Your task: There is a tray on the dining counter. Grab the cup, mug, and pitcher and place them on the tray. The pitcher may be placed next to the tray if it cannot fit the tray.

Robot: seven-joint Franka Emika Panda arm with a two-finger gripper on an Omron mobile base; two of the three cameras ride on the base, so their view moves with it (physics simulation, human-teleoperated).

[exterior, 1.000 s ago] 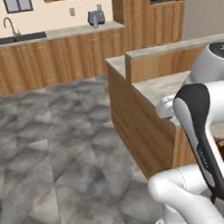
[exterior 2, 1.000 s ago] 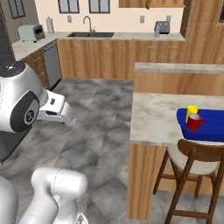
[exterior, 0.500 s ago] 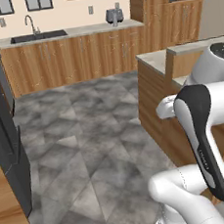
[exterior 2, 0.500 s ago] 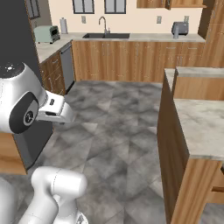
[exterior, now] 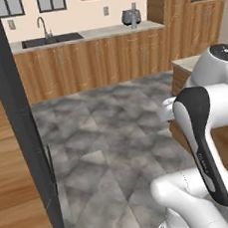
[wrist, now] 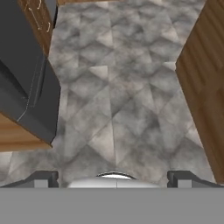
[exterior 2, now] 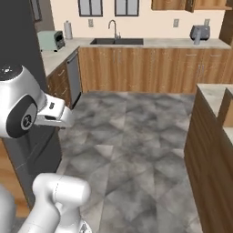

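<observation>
My gripper point(wrist: 114, 179) is open, pointing down at the grey stone floor with nothing between its fingertips point(wrist: 43, 178). A corner of the dining counter point(exterior 2: 210, 93) with its beige top and wood base shows at the right edge of the right base view. The same dining counter point(exterior: 184, 64) sits behind my arm in the left base view. Its wood side point(wrist: 205, 78) runs along the right of the hand view. The tray, the cup, the mug and the pitcher are out of view.
A wood-fronted back counter carries a sink point(exterior 2: 116, 41), a pale toaster point(exterior 2: 50, 40) and a grey appliance point(exterior 2: 199, 32). A tall dark fridge point(exterior: 14, 122) stands close on the left. Open floor point(exterior 2: 132, 136) lies between fridge and dining counter.
The whole picture has swung to the right, so the base has turned. The tray with the cup and mug slid out of the right base view. The gripper stays open.
</observation>
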